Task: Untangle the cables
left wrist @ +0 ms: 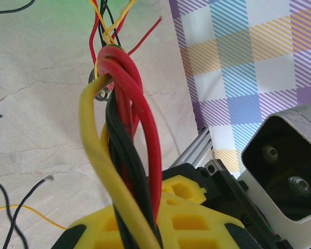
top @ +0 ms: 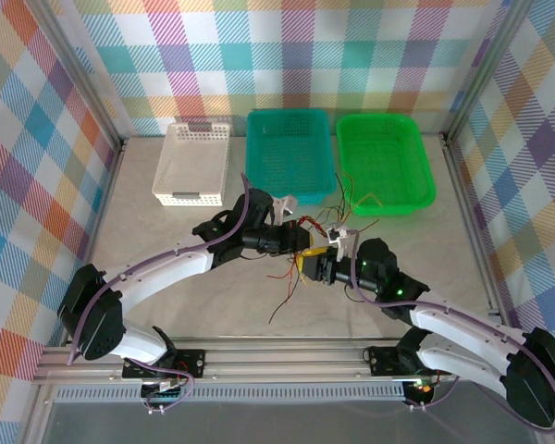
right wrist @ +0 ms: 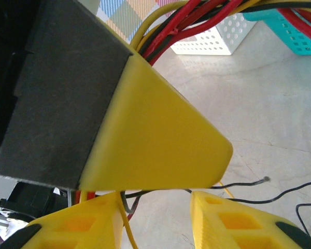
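**Top view:** 3 baskets sit in a row at the far side of the table (top: 134, 231): white basket (top: 192, 164) on the left, teal basket (top: 289, 153) in the middle, green basket (top: 385, 162) on the right. The cables (top: 316, 225) are a small messy bunch of red, black & yellow. They are held up over the table just in front of the teal & green baskets, w/ a few loose ends trailing toward the near edge. Both arms reach in to the bunch. L gripper (top: 294, 244) & R gripper (top: 322, 268) are right next to each other there. Too small here to tell how the fingers stand.

**L wrist view:** L gripper (left wrist: 140, 228) is closed tight on the cables (left wrist: 125, 129). Red, black & yellow ones come up from btw its yellow fingers (left wrist: 192, 218), twisted round each other like a braid. They spread out at the top. One yellow one bows out on the left. Thin loose ends hang over the table (left wrist: 41, 119) at left. A checked wall (left wrist: 249, 52) is at right, w/ a grey metal box (left wrist: 285, 161) below it.

**R wrist view:** R gripper (right wrist: 158, 220) has its yellow fingers (right wrist: 238, 225) apart, w/ a clear gap btw them. A thin yellow wire & a black one cross near the gap; can't tell if they touch the fingers. Just past the tips is a big yellow & dark grey wedge (right wrist: 145, 140), very close. The cables (right wrist: 197, 15) come out from behind its top & go off to the upper right. White basket (right wrist: 207, 41) & teal basket (right wrist: 295, 31) are behind.
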